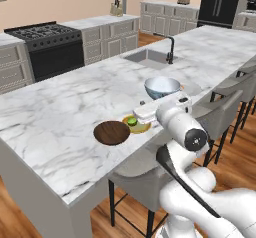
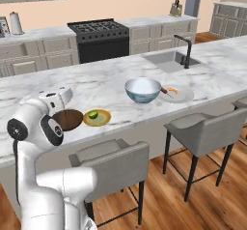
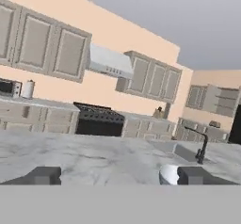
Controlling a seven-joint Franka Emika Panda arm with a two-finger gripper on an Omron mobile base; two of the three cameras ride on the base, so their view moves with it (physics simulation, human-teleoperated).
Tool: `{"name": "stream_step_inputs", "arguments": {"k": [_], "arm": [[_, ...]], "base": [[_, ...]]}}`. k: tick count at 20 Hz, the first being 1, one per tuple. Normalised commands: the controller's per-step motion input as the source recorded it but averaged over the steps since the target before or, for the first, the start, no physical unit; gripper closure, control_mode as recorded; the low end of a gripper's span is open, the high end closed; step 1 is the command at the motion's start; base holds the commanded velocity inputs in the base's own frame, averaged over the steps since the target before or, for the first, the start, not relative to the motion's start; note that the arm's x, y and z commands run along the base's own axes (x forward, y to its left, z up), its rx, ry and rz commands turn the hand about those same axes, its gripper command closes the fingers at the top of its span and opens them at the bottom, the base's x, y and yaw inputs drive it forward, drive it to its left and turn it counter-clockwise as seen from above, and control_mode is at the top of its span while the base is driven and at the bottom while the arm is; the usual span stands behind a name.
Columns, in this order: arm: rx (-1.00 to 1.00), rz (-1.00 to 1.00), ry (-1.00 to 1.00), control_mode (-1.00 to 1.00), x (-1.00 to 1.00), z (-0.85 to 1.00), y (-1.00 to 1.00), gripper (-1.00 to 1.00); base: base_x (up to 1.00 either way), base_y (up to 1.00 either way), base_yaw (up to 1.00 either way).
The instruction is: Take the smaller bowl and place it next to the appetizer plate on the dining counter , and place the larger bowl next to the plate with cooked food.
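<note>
— Where are the bowls?
— The smaller bowl (image 1: 111,132) touches the appetizer plate (image 1: 141,127) on the table (image 1: 60,107); the larger bowl (image 1: 162,87) sits beside another plate (image 2: 179,93).
— The hand (image 3: 117,176)?
— Fingers spread wide, holding nothing.

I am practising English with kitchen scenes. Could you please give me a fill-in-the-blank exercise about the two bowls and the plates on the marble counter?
1. The smaller bowl is dark ____ in colour.
2. It sits beside the ____ appetizer plate.
3. The larger bowl stands next to a ____ plate.
4. A black ____ rises beside the sink.

Missing words: brown; yellow; white; faucet
</note>
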Motion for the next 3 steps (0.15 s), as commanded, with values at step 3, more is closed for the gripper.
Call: {"name": "stream_step_inputs", "arguments": {"k": [3], "arm": [[0.84, -0.15, 0.31, -1.0, -0.83, 0.91, -0.84, -1.0]], "base": [[0.0, 0.0, 0.0]]}}
